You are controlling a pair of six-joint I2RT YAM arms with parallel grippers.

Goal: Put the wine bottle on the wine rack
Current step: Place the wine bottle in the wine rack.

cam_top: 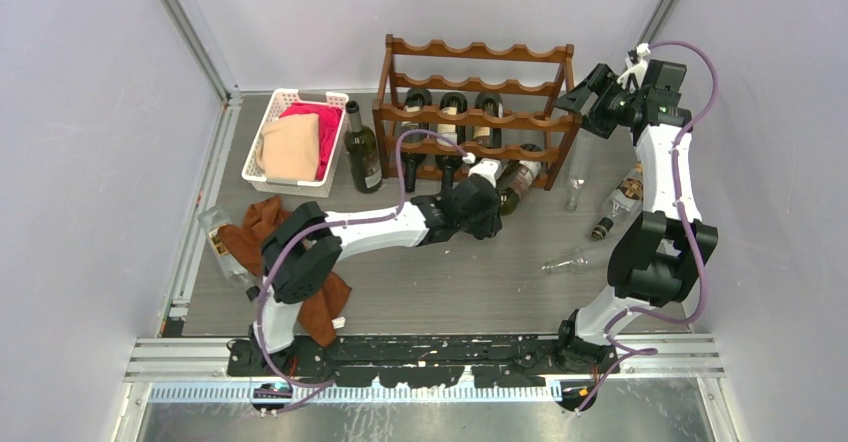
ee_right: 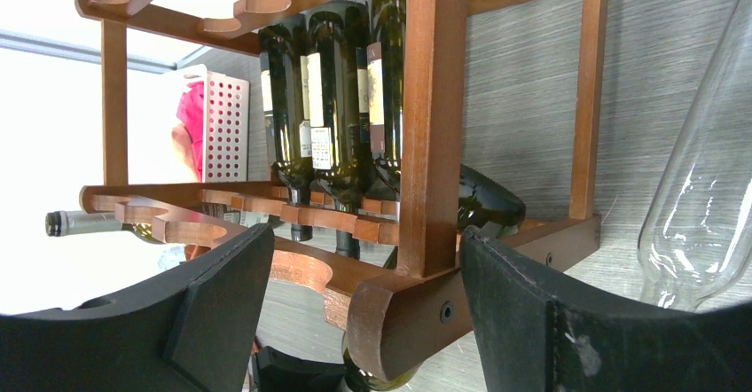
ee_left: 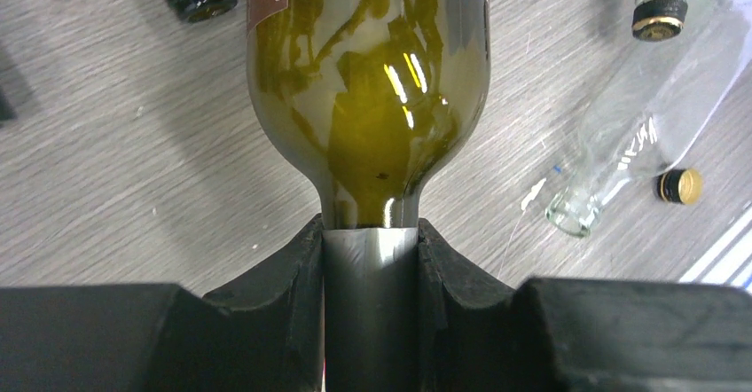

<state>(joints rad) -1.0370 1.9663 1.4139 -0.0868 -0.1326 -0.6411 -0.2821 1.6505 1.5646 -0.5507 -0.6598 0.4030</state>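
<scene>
- The wine bottle, olive-green glass, is held by its neck just in front of the wine rack. Its base points toward the right end of the lowest tier, and it appears lifted off the counter.
- Your left jaws are pinching the bottle's neck just below the shoulder, and the grip looks centred.
- Your right jaws stand spread on either side of the rack's end post. I cannot tell whether they touch the wood.
- Three bottles lie in the middle tier and two more in the lowest, so the free scallop at the right end seems the one to aim for.
- To do this step well, line the bottle up with the front and back scallops and slide it in base first, low and slow. Release only once both rails carry it — a neck grip lets a heavy base sag.
- Steady the rack lightly with the right arm so it cannot skid.
- A clear bottle lies on the counter nearby — mind it when you back out.
</scene>
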